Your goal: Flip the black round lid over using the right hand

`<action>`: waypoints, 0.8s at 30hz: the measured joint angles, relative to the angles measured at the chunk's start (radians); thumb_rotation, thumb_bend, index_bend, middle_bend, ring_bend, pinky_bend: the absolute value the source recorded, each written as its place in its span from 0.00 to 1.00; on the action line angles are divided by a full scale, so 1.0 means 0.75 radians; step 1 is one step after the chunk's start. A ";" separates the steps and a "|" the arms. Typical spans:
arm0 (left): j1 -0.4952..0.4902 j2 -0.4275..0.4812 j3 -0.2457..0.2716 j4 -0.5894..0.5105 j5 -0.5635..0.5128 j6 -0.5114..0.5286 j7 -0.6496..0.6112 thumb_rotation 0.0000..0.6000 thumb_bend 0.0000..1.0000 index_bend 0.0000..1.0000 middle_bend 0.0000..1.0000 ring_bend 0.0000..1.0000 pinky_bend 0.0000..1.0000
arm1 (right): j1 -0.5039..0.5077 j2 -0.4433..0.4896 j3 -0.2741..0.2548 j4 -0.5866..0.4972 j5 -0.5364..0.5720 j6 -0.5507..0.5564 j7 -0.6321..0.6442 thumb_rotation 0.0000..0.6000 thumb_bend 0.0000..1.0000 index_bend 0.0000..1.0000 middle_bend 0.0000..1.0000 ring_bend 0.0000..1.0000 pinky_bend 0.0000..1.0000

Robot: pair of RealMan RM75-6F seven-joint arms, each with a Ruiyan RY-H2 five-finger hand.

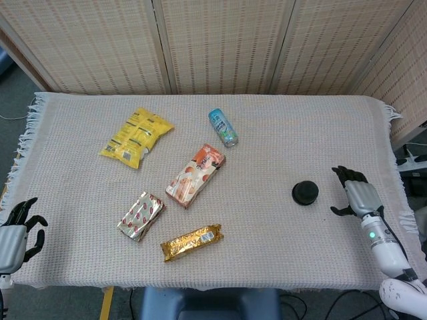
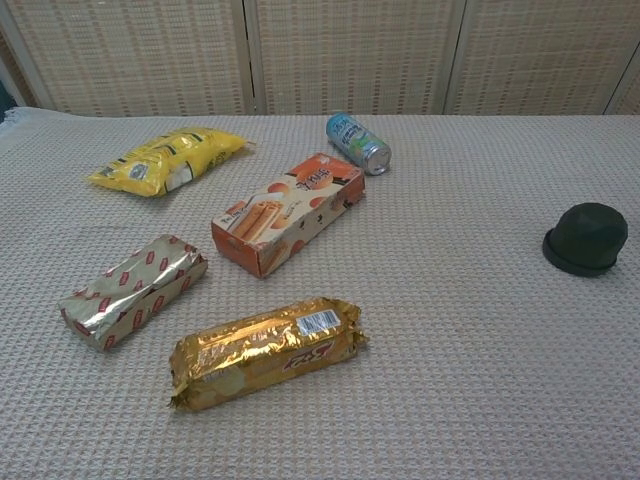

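The black round lid (image 1: 305, 193) lies on the woven cloth at the table's right side, dome up; the chest view shows the lid (image 2: 586, 238) at its right edge. My right hand (image 1: 355, 195) hovers just right of the lid, a short gap away, fingers apart and holding nothing. My left hand (image 1: 15, 230) hangs off the table's front left corner, fingers loosely spread and empty. Neither hand appears in the chest view.
A yellow snack bag (image 1: 137, 136), a blue can (image 1: 223, 127), an orange box (image 1: 195, 175), a silver-red packet (image 1: 141, 215) and a gold bar (image 1: 192, 242) lie on the left and middle. The cloth's fringe (image 1: 395, 115) marks the right table edge.
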 measured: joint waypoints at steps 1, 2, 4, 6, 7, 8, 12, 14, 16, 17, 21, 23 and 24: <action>0.001 0.001 0.000 0.000 0.001 0.002 -0.001 1.00 0.53 0.48 0.10 0.10 0.53 | 0.022 0.000 0.003 0.004 0.026 -0.037 0.004 1.00 0.15 0.00 0.00 0.00 0.04; 0.002 0.002 0.000 0.000 0.001 0.004 -0.003 1.00 0.53 0.48 0.10 0.10 0.53 | 0.052 0.000 0.005 0.012 0.058 -0.082 0.009 1.00 0.15 0.00 0.00 0.00 0.04; 0.004 0.004 0.000 -0.001 0.003 0.007 -0.010 1.00 0.53 0.48 0.10 0.10 0.53 | 0.099 -0.005 0.006 0.032 0.106 -0.142 0.014 1.00 0.15 0.00 0.00 0.00 0.04; 0.006 0.007 -0.001 -0.001 0.003 0.011 -0.016 1.00 0.53 0.48 0.10 0.10 0.53 | 0.150 -0.019 0.003 0.068 0.161 -0.190 0.016 1.00 0.15 0.00 0.00 0.00 0.04; 0.007 0.007 -0.001 -0.001 0.002 0.013 -0.017 1.00 0.53 0.48 0.10 0.10 0.53 | 0.168 -0.026 0.002 0.084 0.183 -0.208 0.017 1.00 0.15 0.00 0.00 0.00 0.04; 0.007 0.008 -0.002 -0.002 0.002 0.013 -0.018 1.00 0.53 0.48 0.10 0.10 0.53 | 0.191 -0.037 -0.001 0.107 0.213 -0.230 0.019 1.00 0.15 0.00 0.00 0.00 0.05; 0.006 0.009 0.001 -0.002 0.005 0.009 -0.018 1.00 0.53 0.48 0.10 0.10 0.53 | 0.258 -0.074 -0.011 0.183 0.306 -0.318 0.034 1.00 0.15 0.00 0.00 0.00 0.05; 0.006 0.010 0.002 -0.003 0.007 0.007 -0.016 1.00 0.53 0.48 0.10 0.10 0.53 | 0.289 -0.095 -0.019 0.224 0.345 -0.372 0.049 1.00 0.15 0.00 0.00 0.00 0.05; 0.006 0.012 0.003 -0.003 0.008 0.007 -0.016 1.00 0.53 0.48 0.10 0.10 0.53 | 0.318 -0.112 -0.030 0.254 0.361 -0.417 0.062 1.00 0.15 0.00 0.00 0.00 0.05; 0.006 0.012 0.002 -0.004 0.007 0.008 -0.016 1.00 0.53 0.48 0.10 0.10 0.53 | 0.337 -0.122 -0.039 0.270 0.369 -0.444 0.072 1.00 0.15 0.00 0.00 0.00 0.05; 0.008 0.015 0.000 -0.005 0.004 0.010 -0.022 1.00 0.53 0.48 0.10 0.10 0.53 | 0.385 -0.155 -0.078 0.311 0.381 -0.493 0.102 1.00 0.15 0.00 0.00 0.00 0.05; 0.009 0.016 0.000 -0.006 0.004 0.011 -0.024 1.00 0.53 0.48 0.10 0.10 0.53 | 0.401 -0.168 -0.094 0.328 0.388 -0.499 0.110 1.00 0.15 0.00 0.00 0.00 0.06; 0.009 0.017 0.000 -0.006 0.004 0.012 -0.024 1.00 0.53 0.48 0.10 0.10 0.53 | 0.407 -0.174 -0.100 0.335 0.390 -0.501 0.113 1.00 0.15 0.00 0.00 0.00 0.06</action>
